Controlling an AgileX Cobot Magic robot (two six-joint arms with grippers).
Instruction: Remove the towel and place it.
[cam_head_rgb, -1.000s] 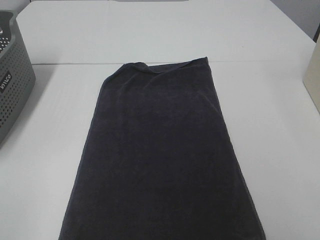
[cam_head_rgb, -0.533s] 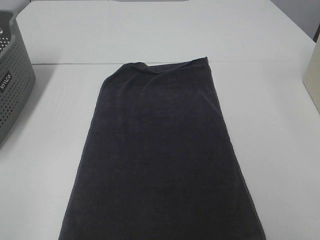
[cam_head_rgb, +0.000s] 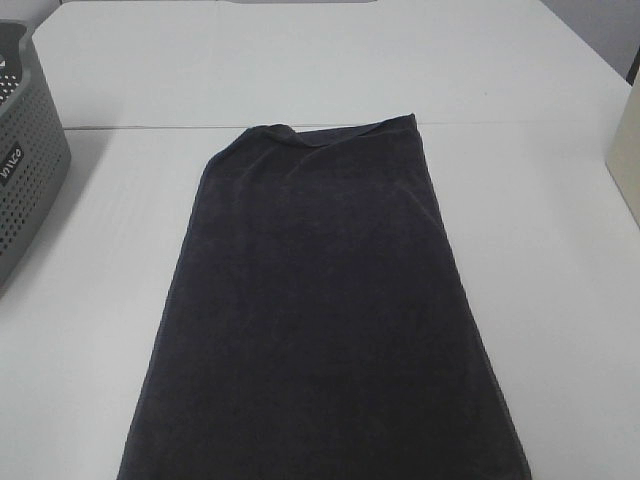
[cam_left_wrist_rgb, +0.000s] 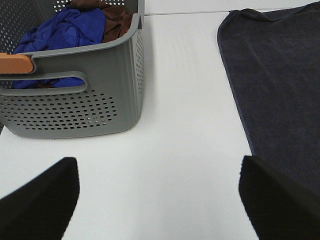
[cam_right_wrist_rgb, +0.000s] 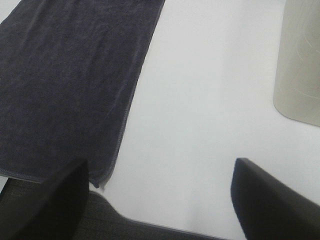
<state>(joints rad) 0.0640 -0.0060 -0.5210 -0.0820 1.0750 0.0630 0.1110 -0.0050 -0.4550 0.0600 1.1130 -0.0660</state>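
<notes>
Nothing is moving between the earlier overhead frames and this one: the dark charcoal towel (cam_head_rgb: 325, 310) is lying flat, spread lengthwise down the middle of the white table (cam_head_rgb: 560, 300), its far hem slightly rumpled, apparently already laid out as its resting place. Both arms are sitting back at the near edge. The left gripper (cam_left_wrist_rgb: 159, 197) is hanging wide apart and empty near the grey perforated basket (cam_left_wrist_rgb: 95, 95) holding blue and brown cloths; the right gripper (cam_right_wrist_rgb: 160, 200) is likewise spread, gripping nothing, beside the towel's near right corner.
</notes>
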